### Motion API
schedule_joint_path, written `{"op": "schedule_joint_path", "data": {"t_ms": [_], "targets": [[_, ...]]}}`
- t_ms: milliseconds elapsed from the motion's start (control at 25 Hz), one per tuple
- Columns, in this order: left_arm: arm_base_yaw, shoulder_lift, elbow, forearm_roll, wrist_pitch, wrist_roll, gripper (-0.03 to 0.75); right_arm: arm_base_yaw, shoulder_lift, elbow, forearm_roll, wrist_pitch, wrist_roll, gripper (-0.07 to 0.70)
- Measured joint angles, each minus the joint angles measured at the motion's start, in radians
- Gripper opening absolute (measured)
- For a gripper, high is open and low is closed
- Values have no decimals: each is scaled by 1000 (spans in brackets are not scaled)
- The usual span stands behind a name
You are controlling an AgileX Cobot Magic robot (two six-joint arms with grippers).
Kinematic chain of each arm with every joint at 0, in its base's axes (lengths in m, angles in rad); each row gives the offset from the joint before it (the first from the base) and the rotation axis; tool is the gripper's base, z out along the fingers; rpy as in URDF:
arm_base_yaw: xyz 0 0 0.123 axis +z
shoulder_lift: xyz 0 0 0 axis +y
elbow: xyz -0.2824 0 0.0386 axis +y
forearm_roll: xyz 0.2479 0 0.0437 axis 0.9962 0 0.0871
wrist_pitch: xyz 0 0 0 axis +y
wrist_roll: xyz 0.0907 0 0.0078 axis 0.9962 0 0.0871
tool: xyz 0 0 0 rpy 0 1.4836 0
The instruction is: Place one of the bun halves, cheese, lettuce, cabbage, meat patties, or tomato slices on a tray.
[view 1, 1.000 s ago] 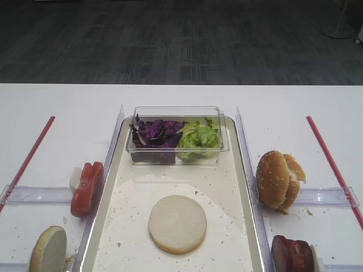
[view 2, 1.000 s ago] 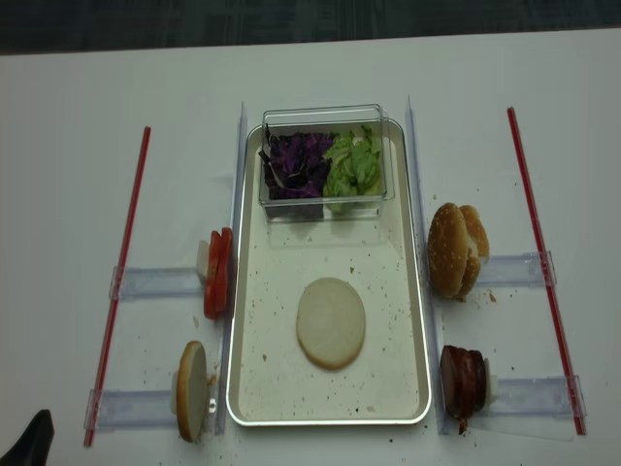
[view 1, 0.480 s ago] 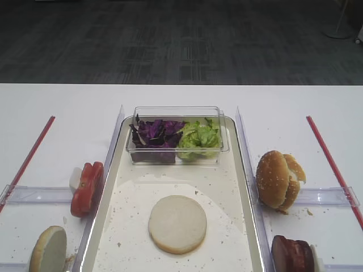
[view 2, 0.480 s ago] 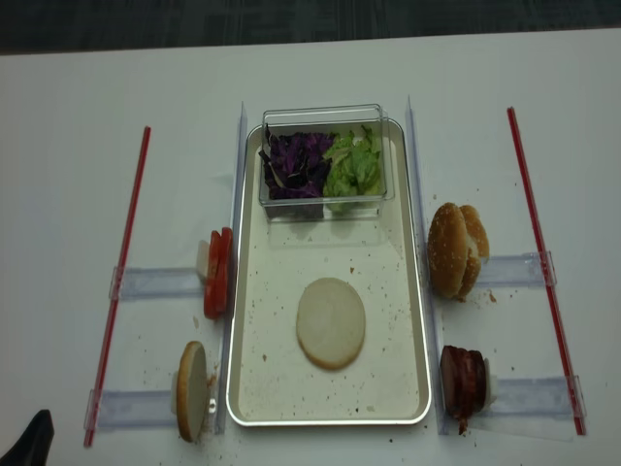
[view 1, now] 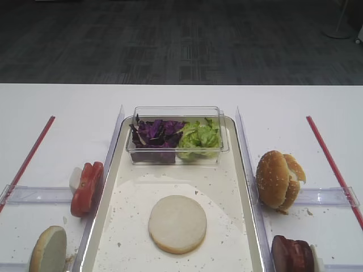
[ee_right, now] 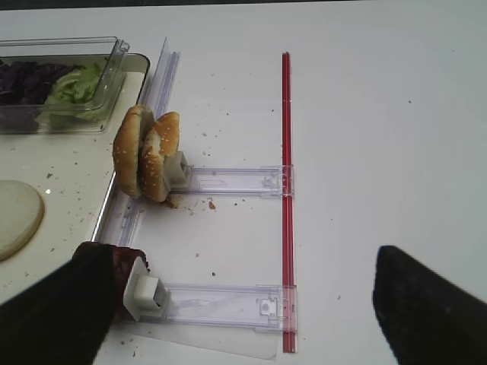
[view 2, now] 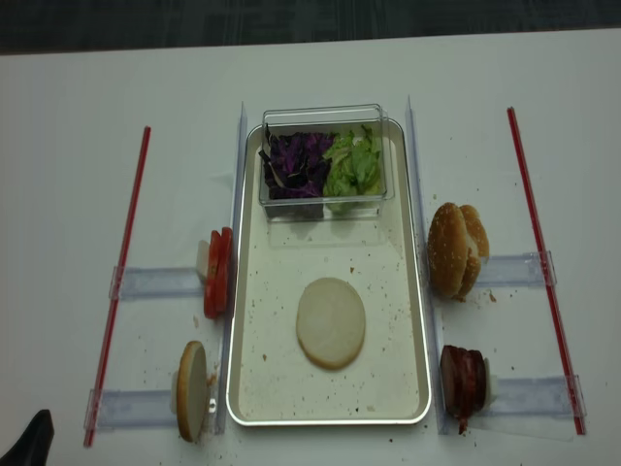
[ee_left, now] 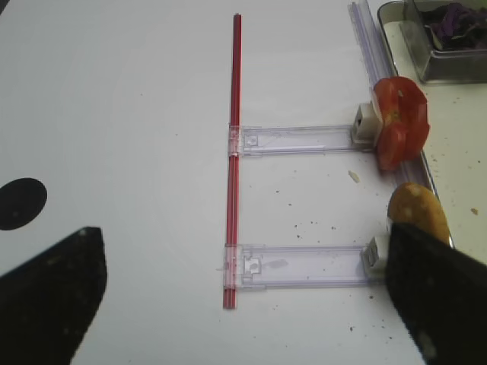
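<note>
The tray (view 1: 170,187) (view 2: 320,257) holds one flat bun half (view 1: 177,224) (view 2: 331,322). A second bun half (view 2: 191,390) (ee_left: 417,211) stands on edge left of the tray, behind it the tomato slices (view 2: 217,273) (ee_left: 401,122). Cabbage (view 2: 296,163) and lettuce (view 2: 352,165) fill the clear box (view 1: 177,135). Meat patties (view 2: 462,379) (ee_right: 125,257) stand on the right, partly hidden behind one finger. No cheese shows. My left gripper (ee_left: 243,304) is open over a clear rail. My right gripper (ee_right: 243,312) is open too, holding nothing.
Two sesame-seeded buns (view 1: 278,180) (ee_right: 144,152) stand on edge right of the tray. Clear plastic rails (view 2: 155,283) (ee_right: 228,180) and red strips (view 2: 121,277) (view 2: 543,262) lie on the white table on both sides. Crumbs dot the tray floor.
</note>
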Motion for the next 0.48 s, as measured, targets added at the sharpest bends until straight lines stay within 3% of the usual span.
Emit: {"op": "schedule_joint_path", "data": {"t_ms": [480], "targets": [[0,0,0,0,0,0,687,0,0,0,0,0,0,692]]}}
